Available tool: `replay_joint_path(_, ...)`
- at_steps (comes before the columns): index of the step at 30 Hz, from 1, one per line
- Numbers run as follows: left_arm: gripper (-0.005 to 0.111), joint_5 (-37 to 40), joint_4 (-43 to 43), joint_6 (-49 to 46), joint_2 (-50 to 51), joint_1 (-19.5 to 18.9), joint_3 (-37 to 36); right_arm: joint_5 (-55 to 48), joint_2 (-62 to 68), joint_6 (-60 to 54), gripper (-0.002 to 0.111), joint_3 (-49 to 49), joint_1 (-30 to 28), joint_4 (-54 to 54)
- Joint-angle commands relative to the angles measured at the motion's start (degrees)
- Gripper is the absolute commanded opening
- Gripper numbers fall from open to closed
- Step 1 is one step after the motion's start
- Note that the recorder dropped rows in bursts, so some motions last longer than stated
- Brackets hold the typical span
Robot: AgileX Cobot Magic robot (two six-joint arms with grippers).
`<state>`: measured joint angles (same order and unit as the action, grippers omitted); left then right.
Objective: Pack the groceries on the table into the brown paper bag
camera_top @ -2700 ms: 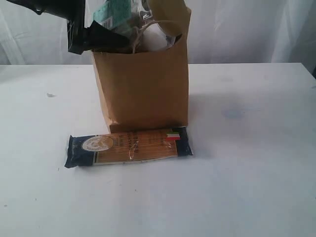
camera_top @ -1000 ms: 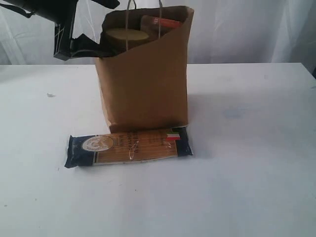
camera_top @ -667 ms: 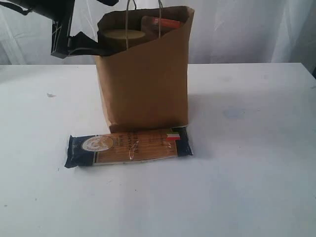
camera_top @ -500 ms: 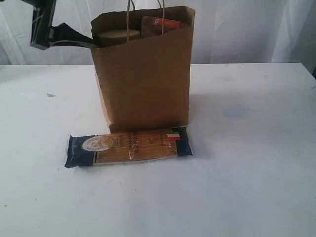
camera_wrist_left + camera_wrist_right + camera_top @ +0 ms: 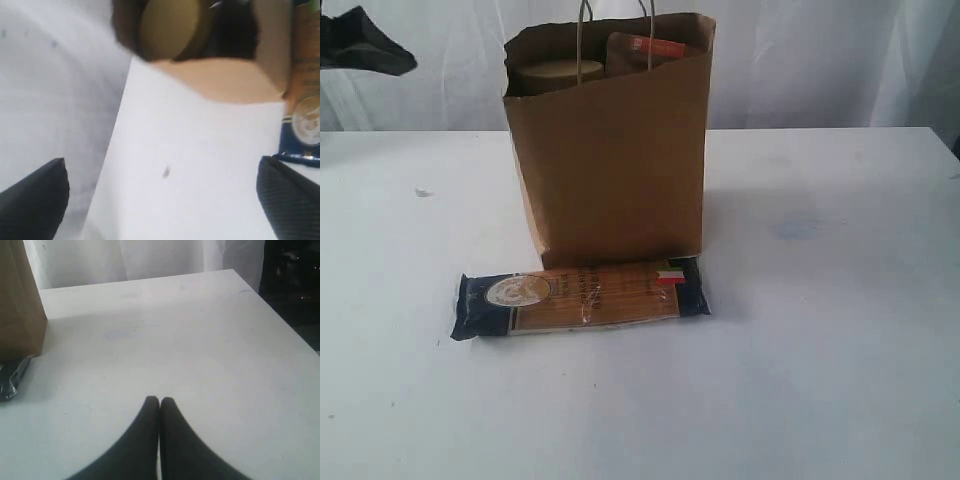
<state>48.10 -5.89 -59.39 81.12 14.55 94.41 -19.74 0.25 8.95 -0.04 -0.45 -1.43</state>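
White curtains back the large white tabletop. On it the tall kraft-brown paper bag stands upright, with an olive-yellow lid and a brown orange-labelled pouch showing inside. The flat blue-ended spaghetti packet lies just in front. The left gripper hangs high beside the bag, jaws wide and empty; the right gripper is pressed closed, empty.

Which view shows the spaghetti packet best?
The exterior view: the whole spaghetti packet lies flat in front of the paper bag. The left wrist view catches only part at the frame edge; the right wrist view, just one dark end beside the bag.
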Motion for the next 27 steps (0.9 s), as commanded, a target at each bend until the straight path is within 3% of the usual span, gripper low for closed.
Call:
replay_joint_path(1,0.105,0.7,21.4,30.4,-0.6,-0.4,0.3,0.5,-0.2,0.2,0.0,0.0,0.1,-0.1)
replay_joint_path(3,0.102,3.9,29.9,41.5,-0.6,-1.3,0.2,0.5,-0.2,0.2,0.0,0.0,0.1,-0.1)
replay_joint_path(6,0.086,8.7,38.6,53.5,-0.6,-3.4,-1.5,0.5,-0.2,0.2,0.0,0.0,0.1,-0.1)
replay_joint_path(9,0.055,13.2,42.3,59.0,-0.8,-6.2,-4.4,0.5,-0.2,0.2,0.0,0.0,0.1,-0.1)
replay_joint_path(14,0.0,17.1,41.4,62.2,-2.6,-11.3,-12.1,0.5,-0.2,0.2,0.0,0.0,0.1,-0.1)
replay_joint_path(21,0.0,5.3,30.0,65.1,-10.5,-18.5,-32.3,0.5,-0.2,0.2,0.0,0.0,0.1,-0.1)
replay_joint_path(27,0.0,-23.6,29.6,81.5,-26.8,-26.0,-57.7,0.5,-0.2,0.2,0.0,0.0,0.1,-0.1)
